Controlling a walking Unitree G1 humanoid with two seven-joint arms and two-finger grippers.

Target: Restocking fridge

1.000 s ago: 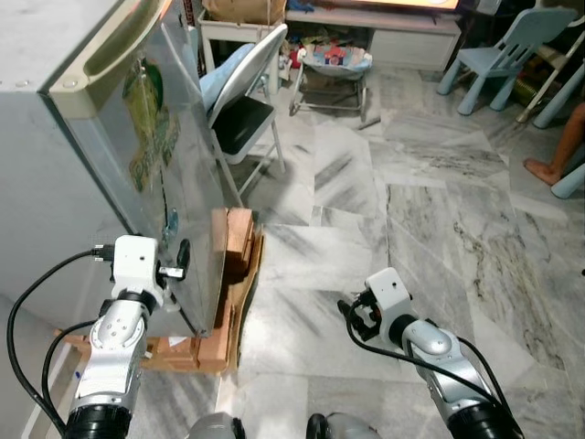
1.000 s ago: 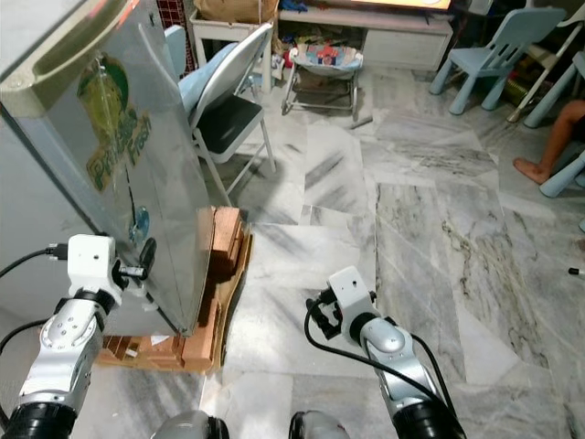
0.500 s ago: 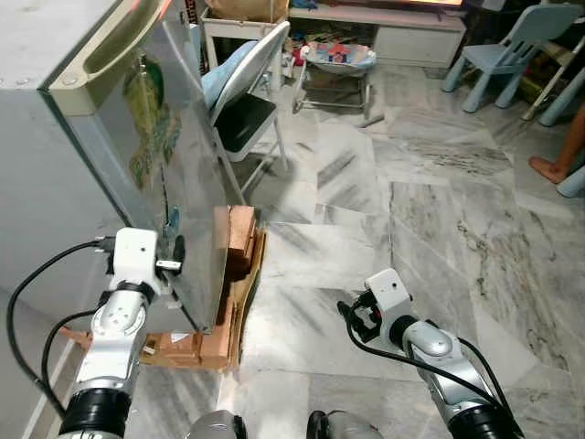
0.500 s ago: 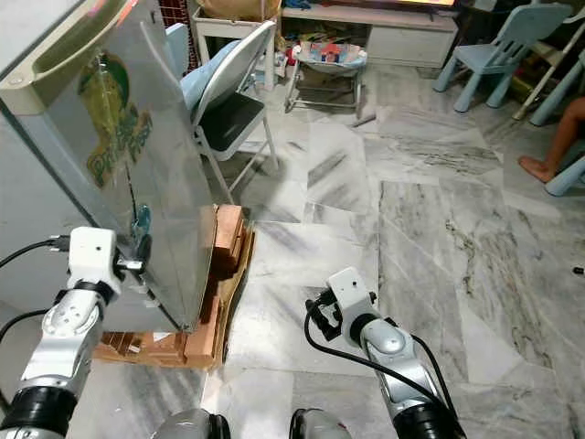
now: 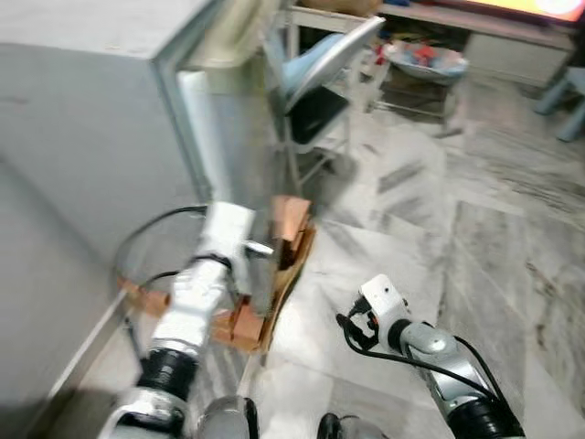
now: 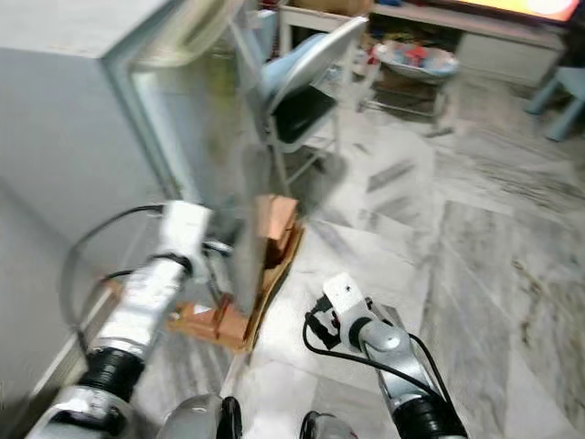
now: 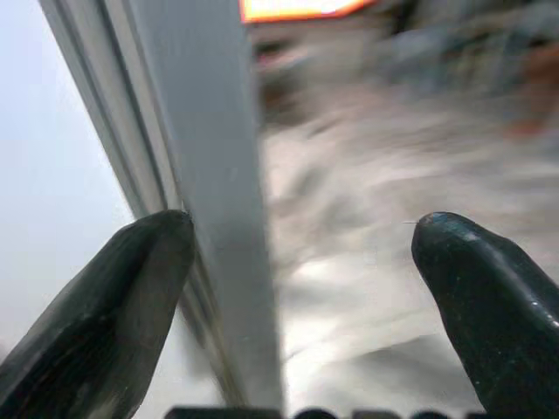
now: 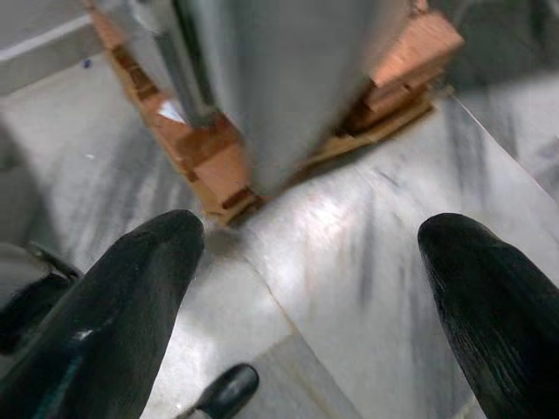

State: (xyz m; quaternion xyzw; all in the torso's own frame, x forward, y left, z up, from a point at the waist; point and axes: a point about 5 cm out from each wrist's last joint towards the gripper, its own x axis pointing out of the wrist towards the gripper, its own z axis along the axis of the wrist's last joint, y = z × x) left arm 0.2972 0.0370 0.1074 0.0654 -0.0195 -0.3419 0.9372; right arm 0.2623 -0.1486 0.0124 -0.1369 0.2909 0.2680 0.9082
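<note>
The head views were blurred, likely from the robot turning. The fridge, a grey box, filled the frame from nine to twelve o'clock, raised off the marble floor on a wooden pallet, probably to keep its base clear of the floor. Its door stood swung outward, its free edge pointing toward six o'clock.

The left gripper sat at the lower part of that door edge, about eight o'clock in the head view. In the left wrist view its fingers were spread wide, one on each side of the door's edge, with visible space on the outer side; it straddled the door rather than pinching it. That placement suited swinging the door by pushing one finger against its face, so the step in hand looked like opening the fridge before loading it.

The right gripper hung low at about five o'clock, well apart from the door, fingers wide and carrying nothing; it looked past the pallet corner and the bottom of the door to the floor.

A folding chair stood just beyond the door at twelve o'clock, which could limit how far the door would swing. No goods to stock could be made out.
</note>
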